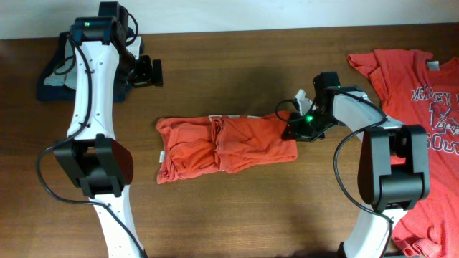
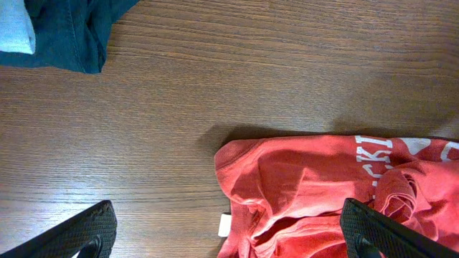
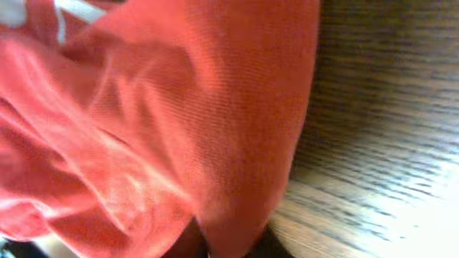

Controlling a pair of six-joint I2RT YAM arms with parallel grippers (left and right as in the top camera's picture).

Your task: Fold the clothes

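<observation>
two arms at a wooden table, mid-fold: my right gripper sits at the right end of the folded t-shirt in the middle of the table, its fingers narrowed with a lip of the orange-red cloth between them, as the right wrist view shows; my left gripper hangs spread wide and empty at the far left, apart from the bundle; the risk, as i judge it, is that my pinch holds only the top layer, so a pull would peel the fold open or drag the loose, wrinkled bundle askew across the wood; a lift too high could also spill the left end, which nothing pins down; the count: two orange-red t-shirts, one folded at centre and a second t-shirt lying flat at the right edge; one dark blue garment at the far left; two grippers.
</observation>
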